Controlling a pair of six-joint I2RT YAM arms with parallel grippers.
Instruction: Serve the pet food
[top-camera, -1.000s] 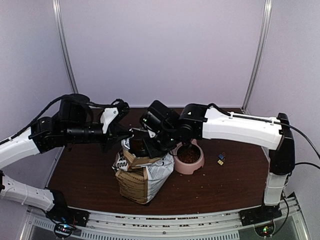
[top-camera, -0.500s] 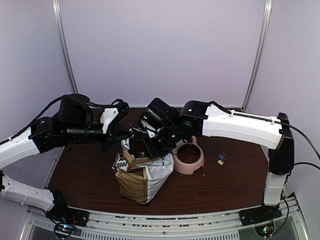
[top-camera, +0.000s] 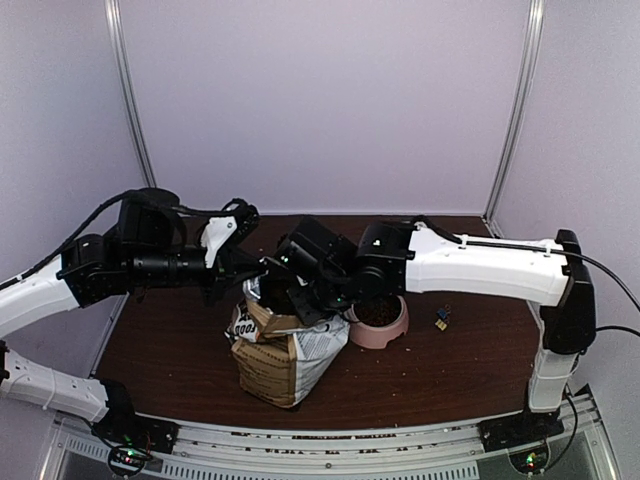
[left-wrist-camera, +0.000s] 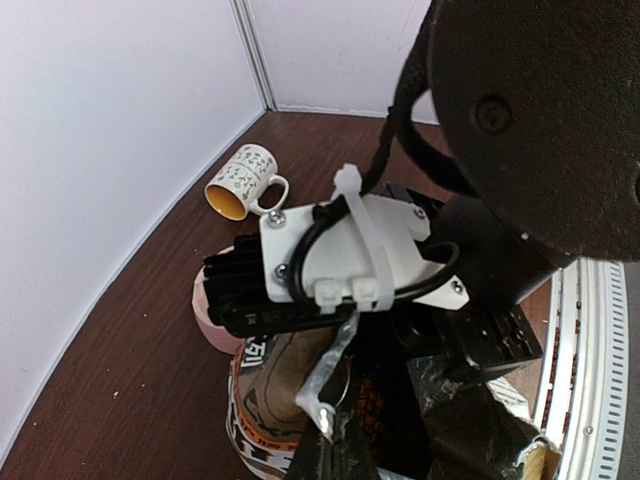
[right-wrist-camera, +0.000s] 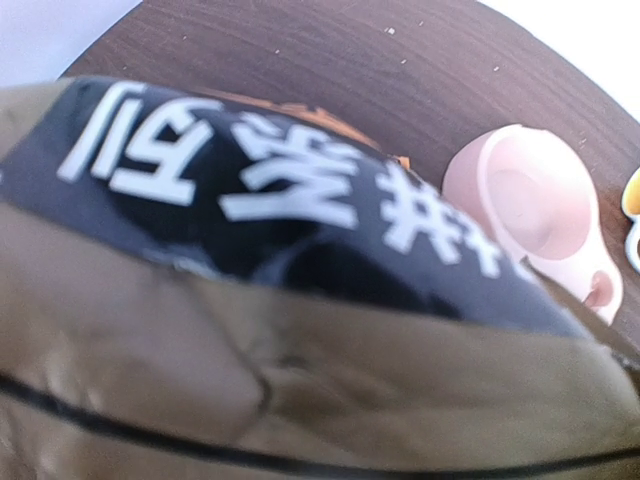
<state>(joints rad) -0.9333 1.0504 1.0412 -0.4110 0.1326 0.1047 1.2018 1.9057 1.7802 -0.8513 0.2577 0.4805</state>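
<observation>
The left gripper (top-camera: 249, 277) is seen clenched on the upper left rim of the bag (top-camera: 280, 360), which is kept upright on the table (top-camera: 450, 370). The right gripper (top-camera: 297, 298) is lowered into the mouth of the bag, just across the opening from the left one. Its fingers are masked by its own body in every view. In the left wrist view a thin silvery handle (left-wrist-camera: 330, 375) is seen jutting out beneath it, and it appears to be pinched between nearly closed jaws. What the handle ends in cannot be made out.

The pet food (top-camera: 377, 313) is heaped in the pink bowl (top-camera: 392, 336), which is set just to the right of the right gripper and touches the side of the bag. More reddish-brown pellets are glimpsed inside the bag, directly under the right gripper, in the left wrist view.

A patterned cup (left-wrist-camera: 243, 181) is laid on its side beyond the right gripper, toward the far wall. A small clip (top-camera: 441, 318) is found further right, past the bowl. The right wrist view is filled by the bag's printed side, with a pale pink hollow of the bowl shown beyond it.
</observation>
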